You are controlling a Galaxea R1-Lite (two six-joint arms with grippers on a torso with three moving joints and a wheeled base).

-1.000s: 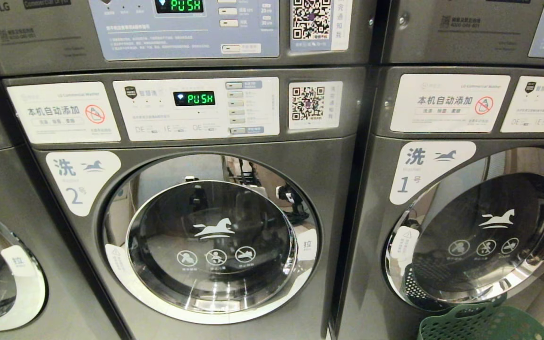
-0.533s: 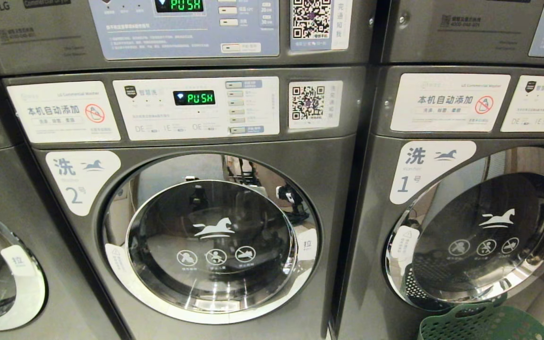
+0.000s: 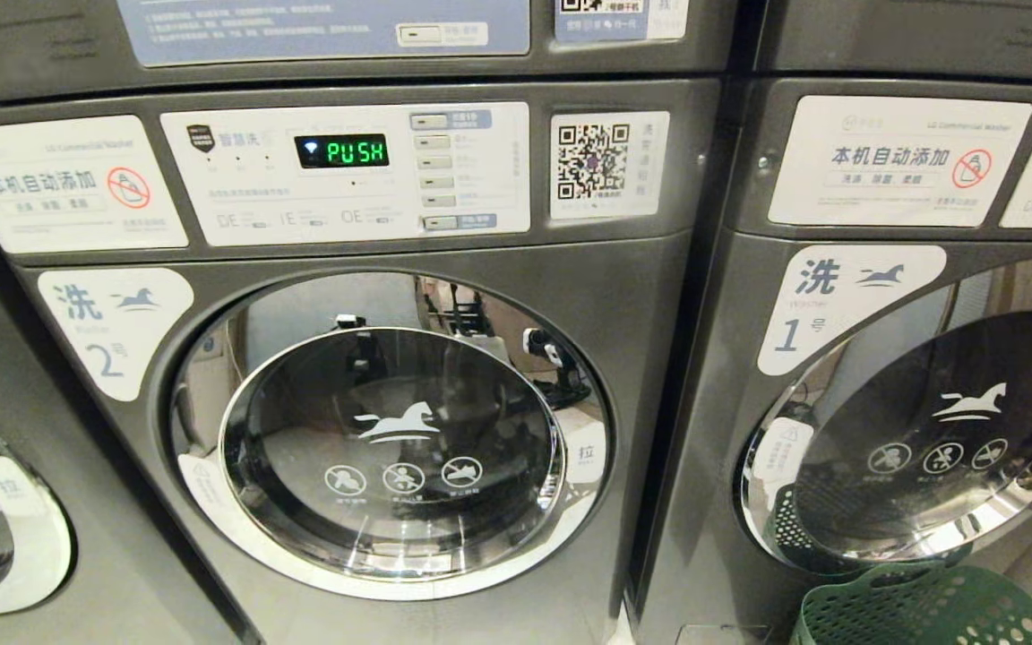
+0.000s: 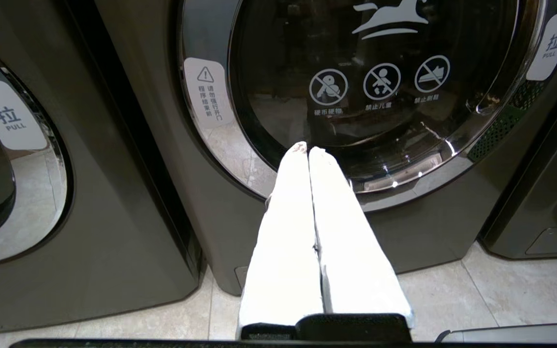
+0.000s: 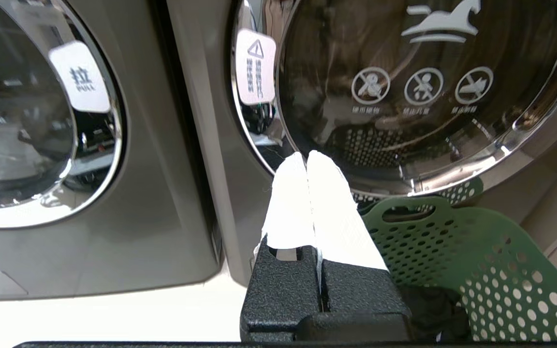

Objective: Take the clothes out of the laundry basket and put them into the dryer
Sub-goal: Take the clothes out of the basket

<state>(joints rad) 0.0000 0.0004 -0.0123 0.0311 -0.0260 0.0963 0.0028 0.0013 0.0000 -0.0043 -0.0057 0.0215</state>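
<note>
Washer 2 [image 3: 391, 358]: green display [image 3: 341, 150] reads "PUSH". Corner label [image 3: 113, 327], left of its door: "洗", "2号". Door tab [image 3: 586, 452]: "拉". Neighbouring washer to its right [image 3: 883, 403]: label [image 3: 838, 300] "洗", "1号"; sticker [image 3: 897, 161] "本机自动添加".

Left gripper [image 4: 309, 151] fingers [image 4: 288, 232]: two long white pads, tapering to rounded tips, slightly scuffed at the ends.
Left gripper base: black block across the finger roots, smooth-edged.
Right gripper [image 5: 306, 155] fingers [image 5: 336, 212]: two white tapered pads of the same form.
Right gripper base: black, grainy-textured housing, split by a narrow central seam, with a small rectangular recess beneath one finger.
</note>
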